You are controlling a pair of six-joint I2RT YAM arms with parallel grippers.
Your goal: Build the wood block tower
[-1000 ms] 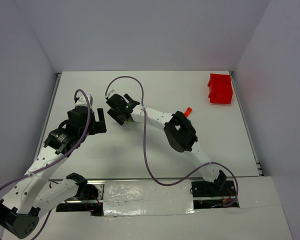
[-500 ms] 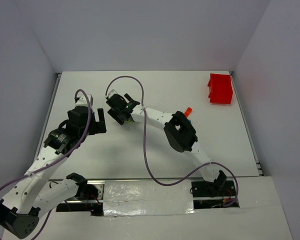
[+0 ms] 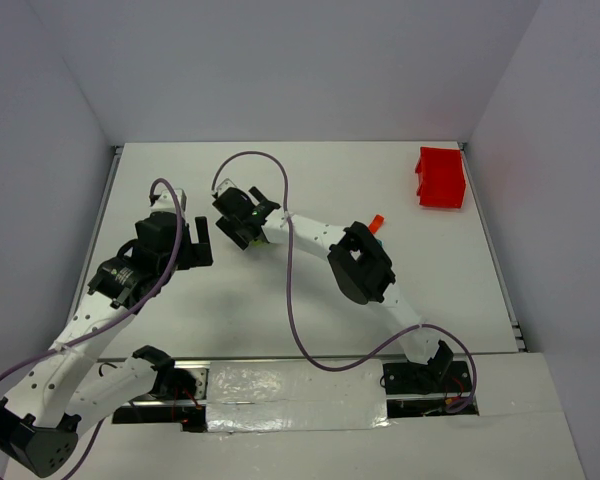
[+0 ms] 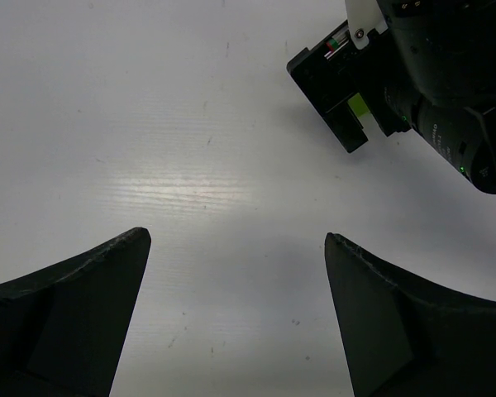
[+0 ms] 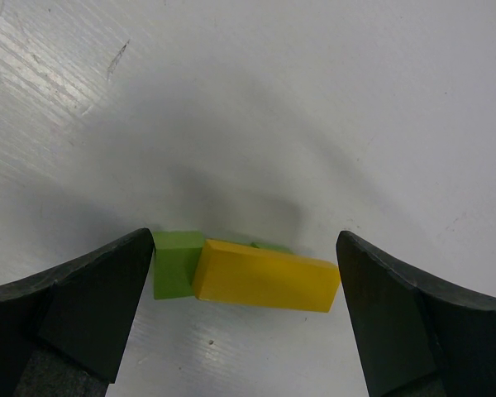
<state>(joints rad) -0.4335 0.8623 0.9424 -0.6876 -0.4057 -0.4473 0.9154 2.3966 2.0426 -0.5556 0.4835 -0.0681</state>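
Since a second ago, hardly anything is changing: the right gripper (image 3: 242,222) is creeping a touch farther from the bases, while the left arm is staying put.

Nearest, the left gripper (image 4: 236,248) is hovering over the bare white table (image 3: 310,170), its jaws spread wide and holding nothing. Just beyond it, the right gripper is also standing open and straddling two pieces of the wood block tower on the table: a flat yellow wooden block (image 5: 266,283) and a small green wooden block (image 5: 175,260). The yellow one is lying askew, overlapping the green one. Whether it is resting on it or only against it cannot be told.

Farther right, a tiny orange-red wooden piece (image 3: 376,222) is sitting just beside the right arm's elbow. The red plastic bin (image 3: 441,178) is sitting well apart in the far corner.

The likely trouble is the squeeze. Closing on both blocks at once could pivot the skewed yellow one, so it slips out or shoves the green one away. The elbow, swinging, could also sweep the orange-red piece aside.
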